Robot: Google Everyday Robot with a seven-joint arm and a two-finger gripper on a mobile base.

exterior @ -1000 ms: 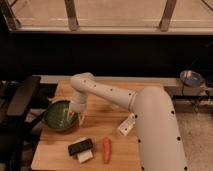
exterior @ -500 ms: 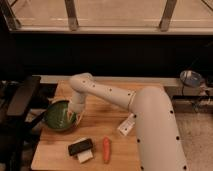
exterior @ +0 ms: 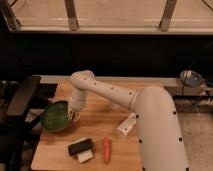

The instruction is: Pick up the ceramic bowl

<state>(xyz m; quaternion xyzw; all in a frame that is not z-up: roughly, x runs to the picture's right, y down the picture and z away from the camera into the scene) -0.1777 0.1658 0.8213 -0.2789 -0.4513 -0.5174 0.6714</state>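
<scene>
The bowl [exterior: 56, 117] sits at the left edge of the bench [exterior: 107, 112], tilted so its green inside faces the camera, its left rim out past the bench edge. The tool [exterior: 74, 111] is at its right rim and appears clamped on it. I judge the grasp made and the lift under way; carrying it clear remains. Right of it lie a dark block [exterior: 80, 147] and a carrot [exterior: 106, 150].
</scene>
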